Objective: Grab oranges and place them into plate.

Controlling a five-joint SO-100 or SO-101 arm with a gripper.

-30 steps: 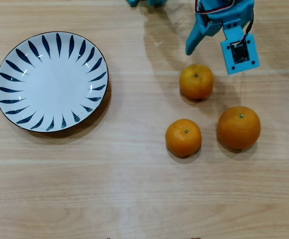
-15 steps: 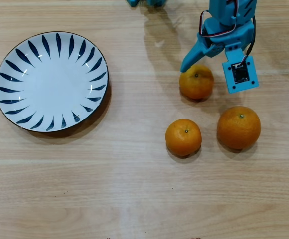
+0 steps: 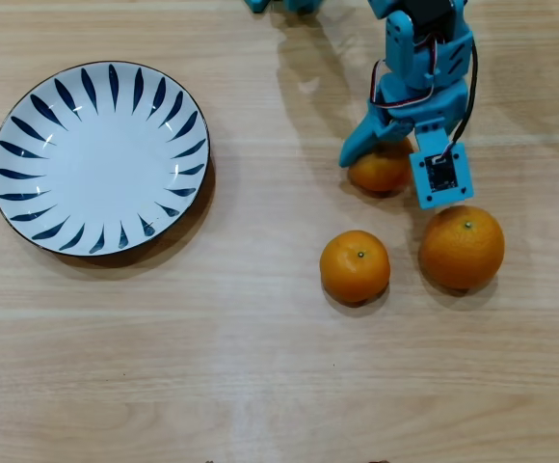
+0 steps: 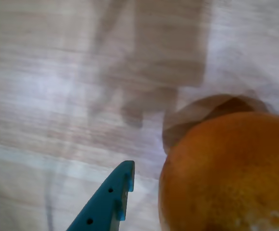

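Oranges: overhead we see two (image 3: 355, 266) (image 3: 462, 247) loose right of the empty plate (image 3: 100, 157); our gripper (image 3: 387, 154) hides much of a third (image 3: 380, 170). Wrist view shows one blurred orange (image 4: 228, 175), one finger (image 4: 108, 202); jaws part open.

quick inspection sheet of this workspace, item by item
surface: light wooden table, bare and dry
job's things: round white plate with dark blue leaf strokes empty at left; three glossy oranges at right, all on the table: largest, middle one, third partly under the arm
clutter: nothing seen
grippers: blue two-finger gripper down at the third orange; one finger beside the fruit in the wrist view; jaws part open
cables: red, white and black wires on the arm
surroundings: nothing seen
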